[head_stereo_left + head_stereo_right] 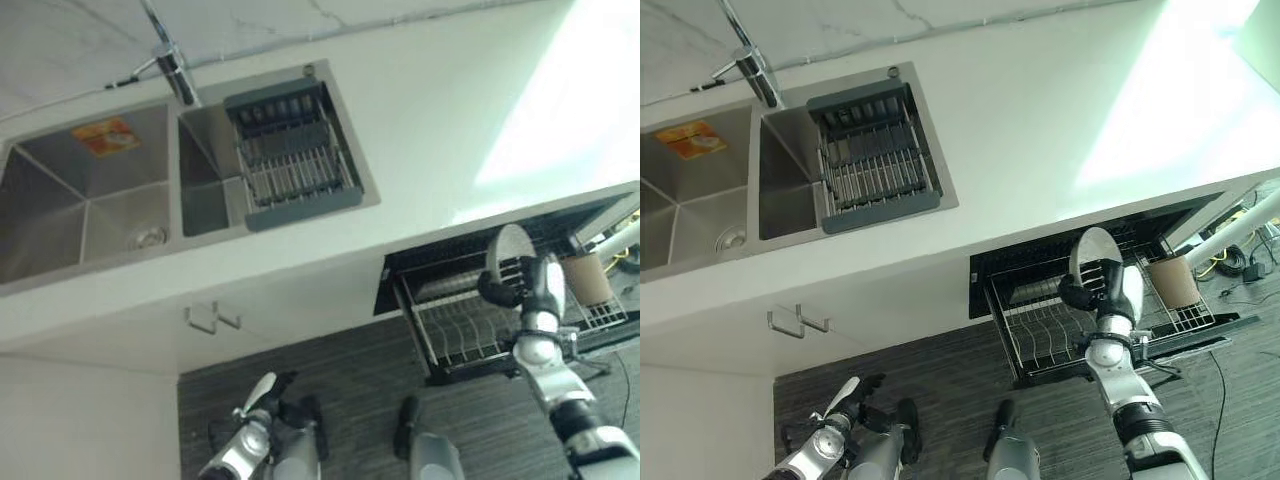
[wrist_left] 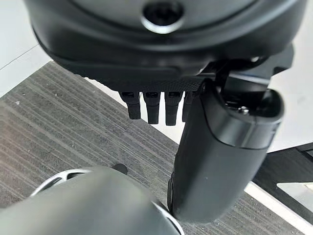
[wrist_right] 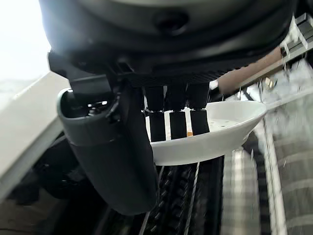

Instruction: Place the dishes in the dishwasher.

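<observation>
White and smooth, the table (image 1: 430, 130) holds a steel double sink (image 1: 90, 200) with a slatted grey drying rack (image 1: 290, 155) across one basin. Below its front edge the dishwasher (image 1: 1040, 270) stands open, its wire rack (image 1: 1040, 335) pulled out over dark striped floor (image 1: 940, 390). The right robot hand (image 1: 1102, 285) pinches a round white plate (image 1: 1092, 250) upright above the rack's tines, beside a brown cup (image 1: 1175, 282). The left robot hand (image 1: 845, 400) hangs low, fingers relaxed.

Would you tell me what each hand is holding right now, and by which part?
The right hand grips a white plate by its rim, above the dishwasher rack. The left hand holds nothing.
</observation>
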Controlling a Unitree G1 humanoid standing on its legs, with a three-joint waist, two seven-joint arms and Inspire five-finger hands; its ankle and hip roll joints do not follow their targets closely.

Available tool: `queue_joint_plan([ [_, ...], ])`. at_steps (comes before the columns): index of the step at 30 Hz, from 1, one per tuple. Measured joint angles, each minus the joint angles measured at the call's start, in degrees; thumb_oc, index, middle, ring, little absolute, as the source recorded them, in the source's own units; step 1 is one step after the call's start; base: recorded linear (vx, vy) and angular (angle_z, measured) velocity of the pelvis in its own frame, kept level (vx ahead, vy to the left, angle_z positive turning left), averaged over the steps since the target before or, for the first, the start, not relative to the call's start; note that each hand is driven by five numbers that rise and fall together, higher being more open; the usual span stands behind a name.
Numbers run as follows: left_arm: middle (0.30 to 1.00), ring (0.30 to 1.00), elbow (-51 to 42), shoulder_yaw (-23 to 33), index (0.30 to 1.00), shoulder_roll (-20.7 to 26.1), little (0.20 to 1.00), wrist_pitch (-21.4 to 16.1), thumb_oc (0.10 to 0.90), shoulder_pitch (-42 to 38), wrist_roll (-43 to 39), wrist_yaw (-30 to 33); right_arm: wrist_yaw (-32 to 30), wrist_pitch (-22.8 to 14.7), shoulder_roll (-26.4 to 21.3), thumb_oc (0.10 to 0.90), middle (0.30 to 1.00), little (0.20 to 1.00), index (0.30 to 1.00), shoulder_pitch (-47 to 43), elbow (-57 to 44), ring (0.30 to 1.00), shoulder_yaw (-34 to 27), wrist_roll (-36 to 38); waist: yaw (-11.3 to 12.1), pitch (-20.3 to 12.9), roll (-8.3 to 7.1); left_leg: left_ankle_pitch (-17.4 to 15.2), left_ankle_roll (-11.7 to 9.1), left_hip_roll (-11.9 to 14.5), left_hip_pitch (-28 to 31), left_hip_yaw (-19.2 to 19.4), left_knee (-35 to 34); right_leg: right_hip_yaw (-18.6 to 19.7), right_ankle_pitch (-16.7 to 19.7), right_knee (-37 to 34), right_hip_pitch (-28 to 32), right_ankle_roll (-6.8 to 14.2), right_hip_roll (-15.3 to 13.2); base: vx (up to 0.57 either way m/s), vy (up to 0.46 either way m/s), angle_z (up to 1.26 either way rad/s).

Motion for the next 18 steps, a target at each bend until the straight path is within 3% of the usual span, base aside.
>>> queue_joint_plan([
  [10, 0.900, 0.900, 0.6, 0.1, 0.900, 2.8, 0.900, -0.5, 0.800, -1.8, -0.7, 1.3, -2.2, 3.6, -1.2, 0.400, 0.300, 0.300, 0.300, -3.7, 9.2, 0.300, 2.0, -5.0, 0.4, 5.4, 0.49, 0.5, 0.1, 0.0, -2.2, -1.2, 0.7, -0.9, -0.1, 1.2, -1.7, -0.6, -0.2, -0.05, -0.012, 0.05],
  [18, 0.900, 0.900, 2.6, 0.2, 0.900, 3.5, 0.900, 0.3, 0.800, -2.9, -3.8, 2.3, -2.9, 3.4, 0.3, 0.400, 0.300, 0.300, 0.300, -8.2, 13.9, 0.300, 5.0, -4.8, 1.7, 7.4, 2.33, 1.3, 0.3, -0.4, -4.2, -1.6, 0.5, -1.2, 0.0, 1.9, -3.8, -0.8, -0.7, -0.06, -0.003, 0.04],
])
